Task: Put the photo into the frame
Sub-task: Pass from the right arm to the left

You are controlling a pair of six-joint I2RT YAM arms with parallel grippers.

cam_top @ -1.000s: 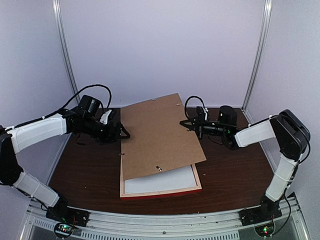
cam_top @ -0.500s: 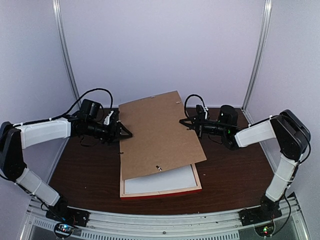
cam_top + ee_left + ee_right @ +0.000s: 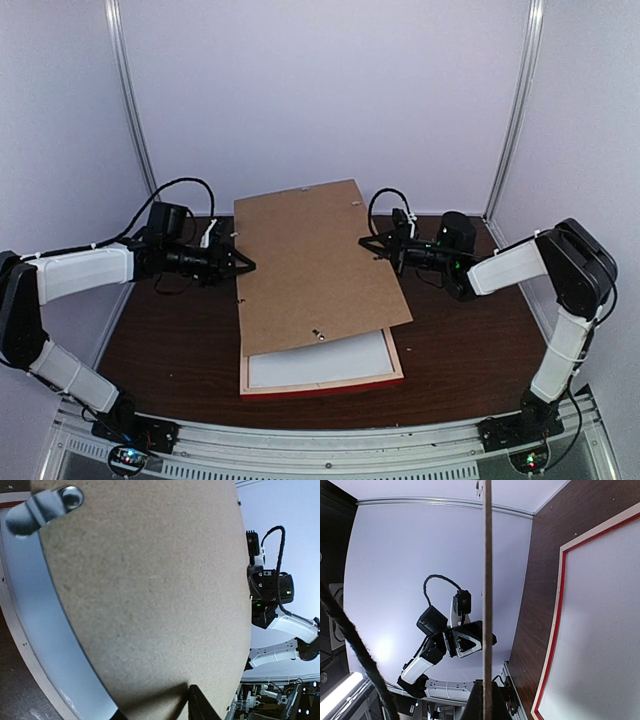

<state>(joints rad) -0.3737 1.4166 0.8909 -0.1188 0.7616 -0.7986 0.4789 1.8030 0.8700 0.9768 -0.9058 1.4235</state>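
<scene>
The frame (image 3: pixel 322 387) lies flat near the table's front with its pale back up, a red edge showing and a white panel (image 3: pixel 320 362) inside it. A brown backing board (image 3: pixel 315 270) is tilted up over it, with its near edge held above the frame. My right gripper (image 3: pixel 366 243) is shut on the board's right edge, which the right wrist view shows edge-on (image 3: pixel 487 580) between the fingers (image 3: pixel 487 700). My left gripper (image 3: pixel 247 266) is at the board's left edge, its jaws still apart on either side of the board (image 3: pixel 150 590). The photo is out of view.
A metal turn clip (image 3: pixel 45 507) sits on the board's back. Dark wooden tabletop (image 3: pixel 170 330) lies left and right of the frame. White walls and metal corner posts (image 3: pixel 135 110) enclose the workspace. The left arm (image 3: pixel 455 640) shows in the right wrist view beyond the board.
My left gripper slid in to the board's left edge and its jaws narrowed. The board's far left corner rose a little. The right arm stayed put.
</scene>
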